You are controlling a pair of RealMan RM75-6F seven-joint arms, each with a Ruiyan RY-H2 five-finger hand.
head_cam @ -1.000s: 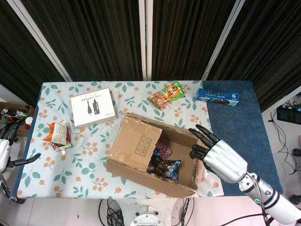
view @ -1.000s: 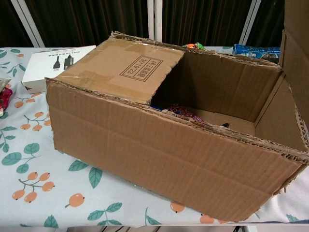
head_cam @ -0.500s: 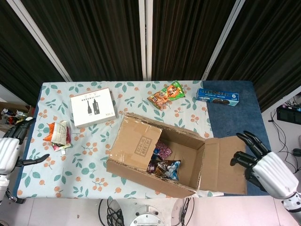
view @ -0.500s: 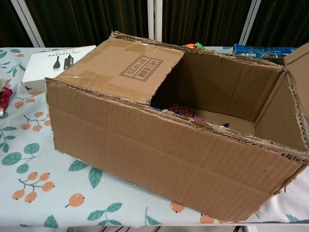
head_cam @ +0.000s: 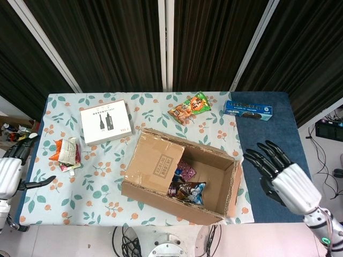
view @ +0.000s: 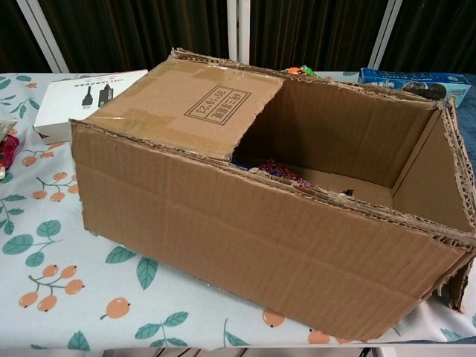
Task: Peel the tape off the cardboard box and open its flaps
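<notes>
Right robot hand [head_cam: 280, 174] spread wide, released, beside the cardboard box [head_cam: 182, 176]; left robot hand [head_cam: 9, 168] empty.

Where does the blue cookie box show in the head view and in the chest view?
Head view: blue cookie box at upper right, on the blue table edge.
Chest view: top right corner, behind the cardboard box.
Shared landmark: the printed closed flap.

cardboard box [head_cam: 179, 176]: one flap closed | right hand [head_cam: 281, 174]: empty, fingers spread, beside box | left hand [head_cam: 10, 168]: table edge
</notes>
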